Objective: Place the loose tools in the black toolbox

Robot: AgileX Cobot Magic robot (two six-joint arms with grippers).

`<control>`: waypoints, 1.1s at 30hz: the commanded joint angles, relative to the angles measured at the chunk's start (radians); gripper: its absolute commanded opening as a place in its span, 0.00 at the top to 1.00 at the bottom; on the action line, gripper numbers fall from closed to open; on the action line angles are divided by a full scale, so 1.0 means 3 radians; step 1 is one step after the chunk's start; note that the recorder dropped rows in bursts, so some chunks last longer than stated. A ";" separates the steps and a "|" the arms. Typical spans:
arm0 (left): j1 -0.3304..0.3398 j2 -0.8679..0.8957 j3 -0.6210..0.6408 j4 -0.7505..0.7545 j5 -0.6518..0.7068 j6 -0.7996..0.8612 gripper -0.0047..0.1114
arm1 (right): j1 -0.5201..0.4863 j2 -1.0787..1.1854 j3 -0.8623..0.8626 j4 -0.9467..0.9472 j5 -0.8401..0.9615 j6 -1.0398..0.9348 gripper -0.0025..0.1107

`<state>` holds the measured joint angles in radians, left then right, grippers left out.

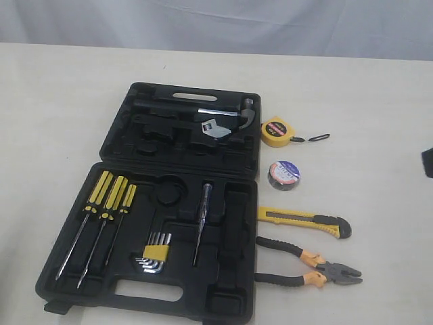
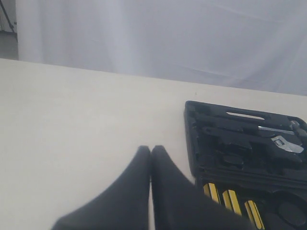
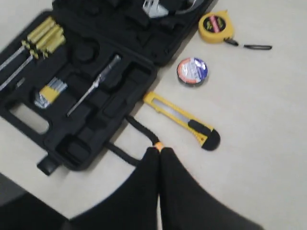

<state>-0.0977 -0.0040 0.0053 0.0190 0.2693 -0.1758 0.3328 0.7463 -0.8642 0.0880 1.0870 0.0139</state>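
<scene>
Right end effector (image 3: 159, 151) clenched on nothing, fingers hiding part of pliers (image 3: 140, 129). Utility knife (image 3: 182, 117) just past its tips; tape roll (image 3: 192, 71) and tape measure (image 3: 216, 26) farther out. All four loose on bench (image 3: 259, 120), outside toolbox (image 2: 211, 125). Left end effector (image 2: 151, 152) clenched, empty, toolbox ahead and well apart. Toolbox open flat: three screwdrivers (image 1: 108, 196), hex keys (image 1: 155, 256), slim tester (image 1: 201, 220) in one half; hammer (image 1: 226, 112), wrench (image 1: 215, 128) in the other.
</scene>
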 commanded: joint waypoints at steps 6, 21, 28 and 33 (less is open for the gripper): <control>-0.0019 0.0013 -0.0018 -0.0011 0.0000 0.0001 0.96 | 0.0557 0.1379 -0.0262 -0.0602 0.0447 -0.0151 0.98; -0.0019 0.0013 -0.0018 -0.0011 0.0000 0.0001 0.96 | -0.0016 0.3336 -0.0892 -0.0315 -0.0916 0.0003 0.97; -0.0019 0.0013 -0.0018 0.0014 0.0000 0.0001 0.96 | -0.0016 0.3917 -0.1413 -0.0315 -0.0560 0.0099 0.39; -0.0019 0.0013 -0.0018 0.0014 0.0000 0.0001 0.96 | -0.0016 0.4089 -0.1413 -0.0321 -0.0634 0.0104 0.39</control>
<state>-0.0977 -0.0040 0.0053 0.0190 0.2693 -0.1758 0.3343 1.9622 -1.2813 0.0000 0.9121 0.0384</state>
